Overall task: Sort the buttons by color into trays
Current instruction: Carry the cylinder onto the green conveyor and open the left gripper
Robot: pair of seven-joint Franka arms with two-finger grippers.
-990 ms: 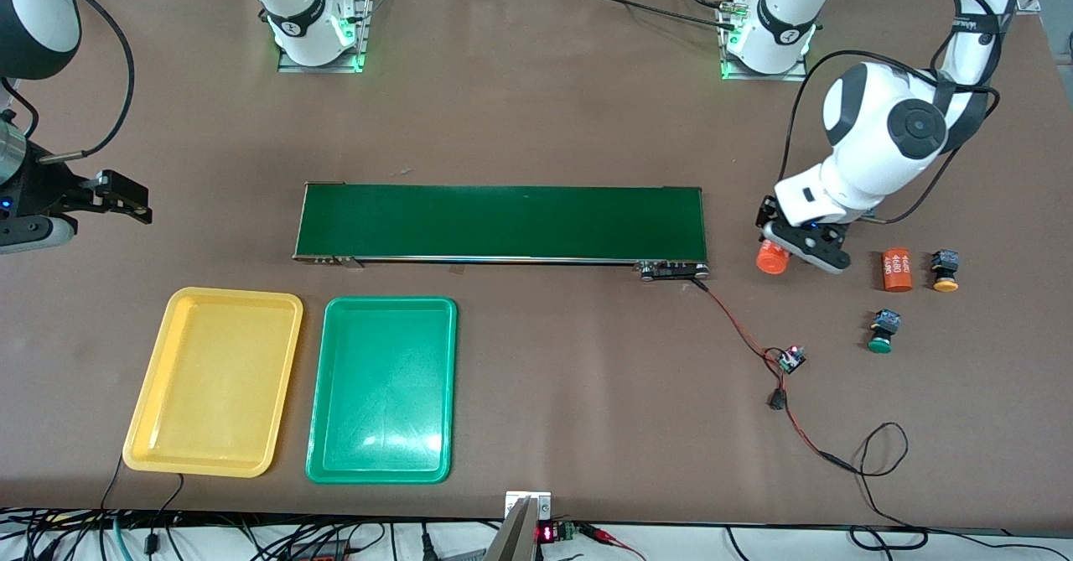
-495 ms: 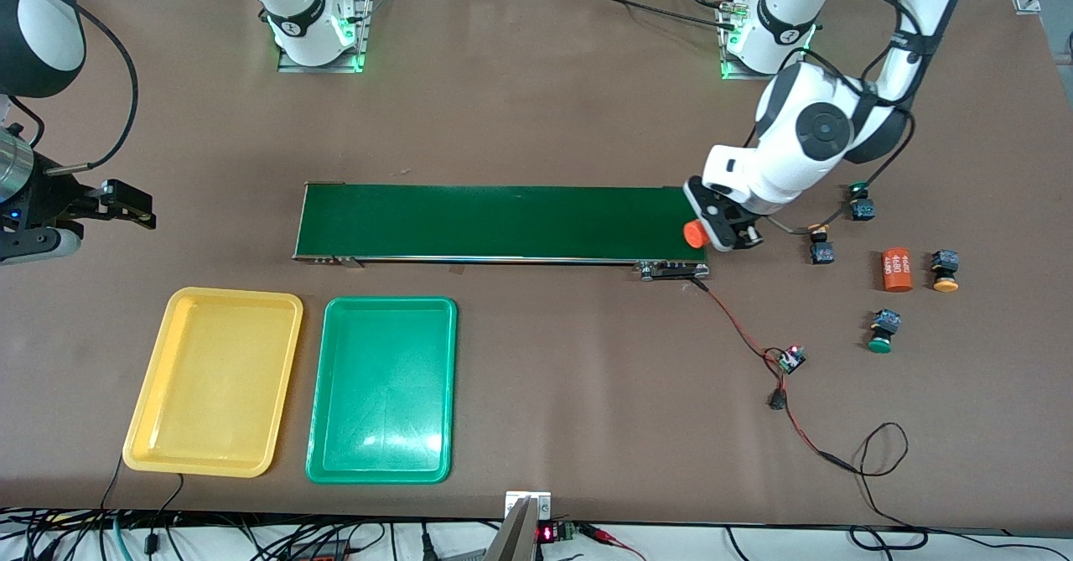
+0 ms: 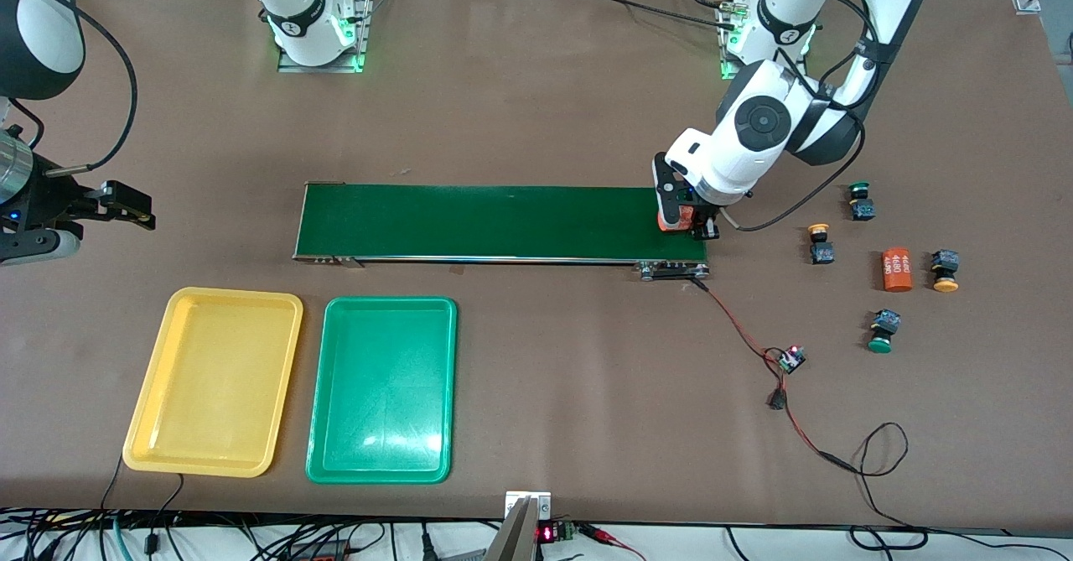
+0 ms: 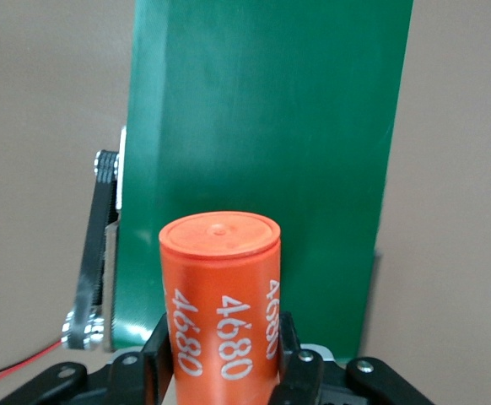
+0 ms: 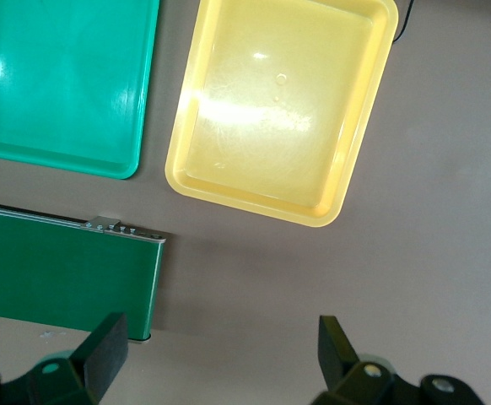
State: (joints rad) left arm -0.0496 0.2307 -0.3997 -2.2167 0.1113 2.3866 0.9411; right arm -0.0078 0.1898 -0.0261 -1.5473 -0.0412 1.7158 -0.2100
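Four buttons lie on the table at the left arm's end: a green one (image 3: 859,200), a yellow one (image 3: 820,243), a second yellow one (image 3: 945,270) and a second green one (image 3: 882,331). My left gripper (image 3: 684,218) is shut on an orange "4680" cylinder (image 4: 220,278) and holds it over the conveyor belt's (image 3: 503,221) end; none of the buttons is in it. The yellow tray (image 3: 214,381) and the green tray (image 3: 381,389) lie side by side, both bare. My right gripper (image 3: 126,206) is open and empty, waiting at the right arm's end of the table.
A second orange "4680" cylinder (image 3: 898,268) lies among the buttons. A red-black wire with a small board (image 3: 790,359) runs from the belt's end toward the front camera. The right wrist view shows both trays (image 5: 288,110) and the belt's end (image 5: 60,270).
My left arm carried the orange cylinder from the table beside the buttons to the conveyor belt's end, uncovering two buttons. The right gripper barely moved.
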